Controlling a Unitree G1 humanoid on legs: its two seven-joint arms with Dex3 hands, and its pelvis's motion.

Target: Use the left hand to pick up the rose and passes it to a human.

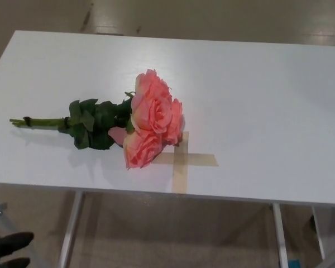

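You have a white table [257, 84] with only a cross of tan tape [181, 160] near its front edge, and nothing lies between the rose [148, 120] and the left hand [5, 248]. The rose lies flat left of centre, its long axis roughly left to right: blooms at the tape, stem end toward the table's left edge. Only dark fingertips of the left hand show at the bottom left corner, below the table edge, so you cannot tell how wide it is.
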